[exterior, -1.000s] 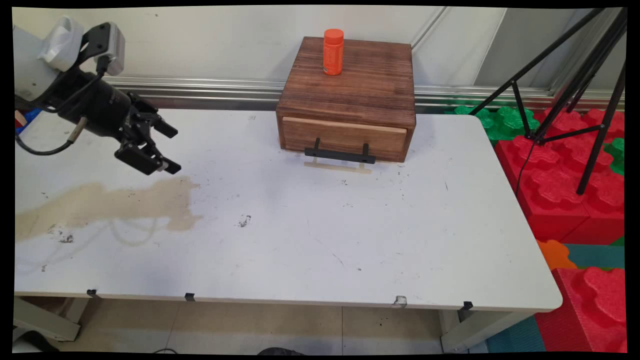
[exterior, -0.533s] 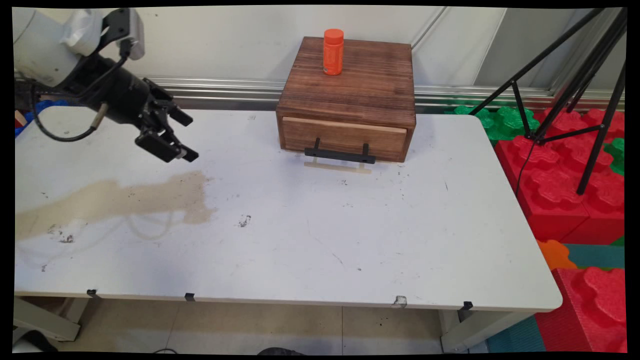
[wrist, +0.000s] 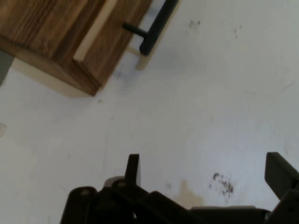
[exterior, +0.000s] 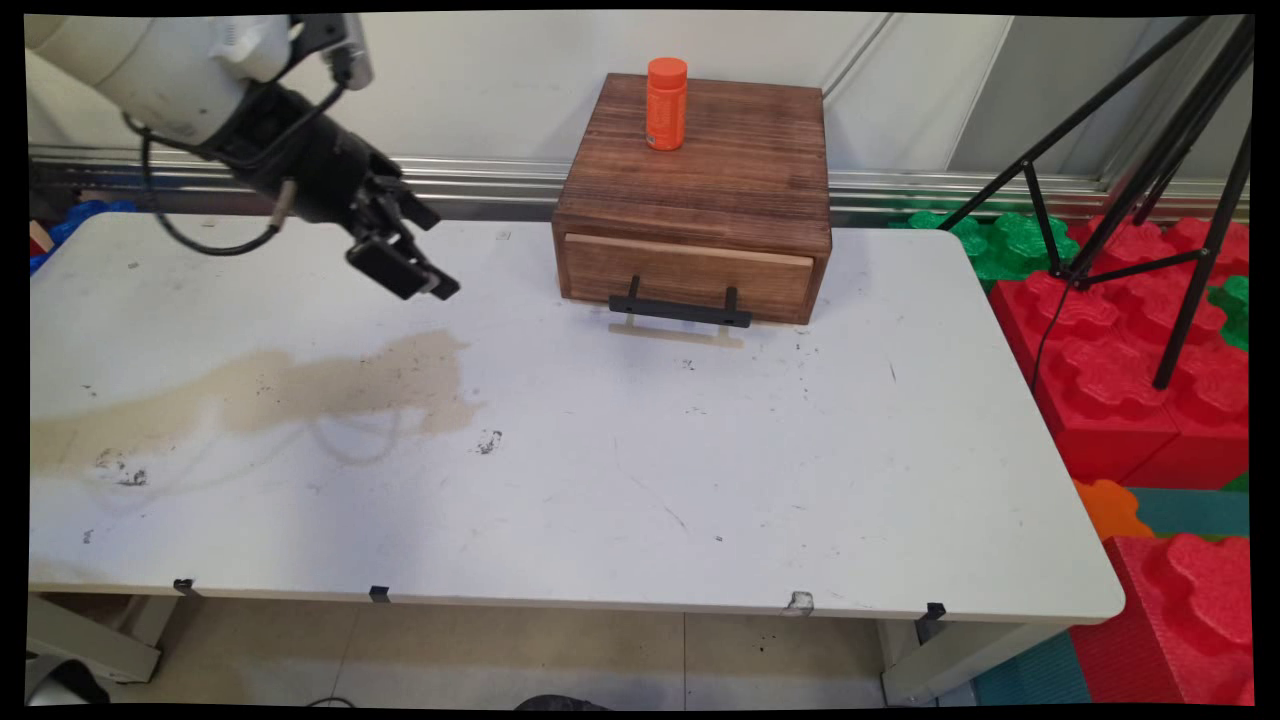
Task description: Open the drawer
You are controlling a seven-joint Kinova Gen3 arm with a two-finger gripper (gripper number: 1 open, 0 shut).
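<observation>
My black gripper [exterior: 434, 254] hangs open above the back left part of the white table [exterior: 640, 470], holding nothing. It points right and down toward a dark wooden drawer box [exterior: 695, 200], a short way off to its right. The drawer is shut, with a black bar handle [exterior: 680, 312] on its front. An orange bottle [exterior: 666, 103] stands upright on top of the box, near its back. In the hand view the open gripper [wrist: 205, 172] shows bare table between its fingers, with the box corner [wrist: 60, 32] and the handle [wrist: 156, 23] at the upper left.
A brownish shadow [exterior: 300, 385] spreads over the table's left side, below the gripper. A black tripod [exterior: 1150, 170] and red and green foam blocks [exterior: 1130, 380] stand off the table's right edge. A wall with a metal rail [exterior: 480, 180] runs behind.
The gripper has moved steadily to the right and toward the back of the table, closer to the wooden box. Its fingers stayed open. Box and bottle have not moved.
</observation>
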